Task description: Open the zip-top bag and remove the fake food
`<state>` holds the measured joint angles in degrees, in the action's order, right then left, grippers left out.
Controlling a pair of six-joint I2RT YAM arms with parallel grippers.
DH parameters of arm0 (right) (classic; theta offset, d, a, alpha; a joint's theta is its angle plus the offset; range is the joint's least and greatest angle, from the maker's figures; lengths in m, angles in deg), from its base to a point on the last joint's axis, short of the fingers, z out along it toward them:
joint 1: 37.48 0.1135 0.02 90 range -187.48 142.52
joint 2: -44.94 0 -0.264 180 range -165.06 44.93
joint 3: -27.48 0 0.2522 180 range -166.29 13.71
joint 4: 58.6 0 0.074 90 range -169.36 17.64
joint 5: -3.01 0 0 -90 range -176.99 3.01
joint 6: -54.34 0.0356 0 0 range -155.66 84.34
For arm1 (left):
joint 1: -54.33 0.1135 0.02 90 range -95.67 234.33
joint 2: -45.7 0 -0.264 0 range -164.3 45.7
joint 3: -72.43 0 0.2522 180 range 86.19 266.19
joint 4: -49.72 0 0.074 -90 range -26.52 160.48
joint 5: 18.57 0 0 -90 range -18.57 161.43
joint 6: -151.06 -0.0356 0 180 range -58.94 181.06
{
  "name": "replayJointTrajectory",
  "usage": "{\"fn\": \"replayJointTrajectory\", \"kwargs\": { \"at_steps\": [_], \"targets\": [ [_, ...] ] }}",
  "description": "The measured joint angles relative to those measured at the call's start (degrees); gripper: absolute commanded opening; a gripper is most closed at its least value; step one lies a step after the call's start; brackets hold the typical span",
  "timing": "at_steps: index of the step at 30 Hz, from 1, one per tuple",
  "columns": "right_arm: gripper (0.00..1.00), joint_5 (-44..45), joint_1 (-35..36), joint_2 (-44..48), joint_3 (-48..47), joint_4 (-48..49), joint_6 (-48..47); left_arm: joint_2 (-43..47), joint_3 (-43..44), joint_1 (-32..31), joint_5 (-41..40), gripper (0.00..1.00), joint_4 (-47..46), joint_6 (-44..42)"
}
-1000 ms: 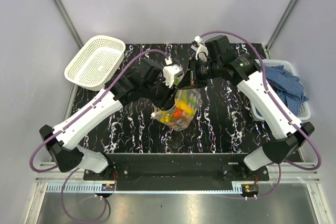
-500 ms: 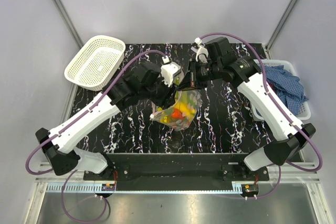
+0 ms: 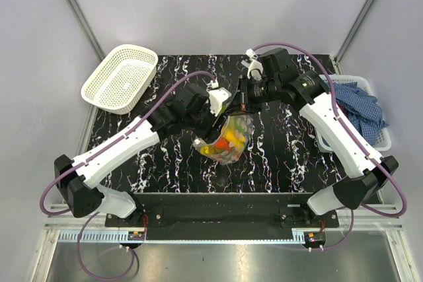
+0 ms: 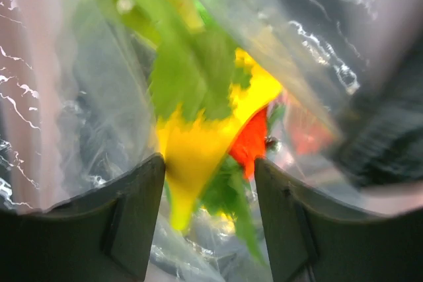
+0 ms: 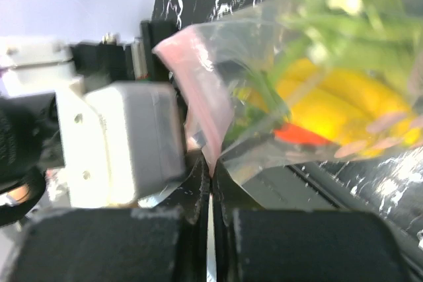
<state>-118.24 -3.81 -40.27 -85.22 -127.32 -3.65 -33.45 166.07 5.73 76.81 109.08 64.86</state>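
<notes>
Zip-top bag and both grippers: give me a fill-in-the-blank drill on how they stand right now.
1. The right gripper pinches the zip-top bag by its strip, jaws ____.
2. The left gripper faces the zip-top bag with its jaws ____.
3. The fake food lies ____ the zip-top bag.
4. The white mesh basket sits at the far ____ corner of the table.

Missing words: shut; open; inside; left.

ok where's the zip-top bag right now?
Top view: the zip-top bag is at the middle of the table, between the arms; the right gripper pinches its zip edge, the left gripper open beside it.
</notes>
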Motion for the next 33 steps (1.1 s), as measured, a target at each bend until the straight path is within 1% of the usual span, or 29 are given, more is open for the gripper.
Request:
{"fn": "replayJointTrajectory", "kwargs": {
  "at_steps": [3, 6, 9, 10, 12, 14, 17, 24, 33],
  "targets": [
    [0.00, 0.3, 0.0, 0.4, 1.2, -0.6, 0.1, -0.1, -3.3, 0.3, 0.4, 0.65, -2.3, -1.3],
    [0.00, 0.6, -0.1, 0.4, 1.9, -1.2, 0.0, 0.1, -5.5, 0.5, 0.9, 0.61, -4.6, -2.9],
    [0.00, 0.9, -0.1, 0.5, 2.4, -1.5, -0.1, 0.1, -6.7, 0.5, 1.0, 0.49, -5.9, -3.6],
    [0.00, 1.1, -0.1, 0.6, 2.6, -1.5, -0.1, 0.1, -7.1, 0.5, 1.1, 0.32, -6.4, -3.7],
    [0.00, 1.3, -0.1, 0.7, 2.8, -1.4, 0.0, 0.1, -7.8, 0.5, 1.0, 0.18, -7.3, -3.7],
    [0.00, 1.0, 0.0, 1.0, 2.8, -1.1, 0.0, 0.0, -8.3, 0.5, 0.9, 0.09, -8.3, -3.5],
    [0.00, 0.3, 0.0, 1.2, 2.9, -0.6, 0.0, 0.1, -8.3, 0.4, 0.8, 0.01, -8.9, -3.2],
    [0.00, 0.1, 0.0, 1.5, 2.9, 0.4, -0.4, 1.6, -6.4, 0.3, 0.4, 0.00, -7.5, -2.2],
    [0.00, 0.7, 0.0, 1.5, 3.1, 0.6, -1.7, 7.7, 1.1, 0.2, -1.6, 0.00, -3.3, 2.0]
  ]
}}
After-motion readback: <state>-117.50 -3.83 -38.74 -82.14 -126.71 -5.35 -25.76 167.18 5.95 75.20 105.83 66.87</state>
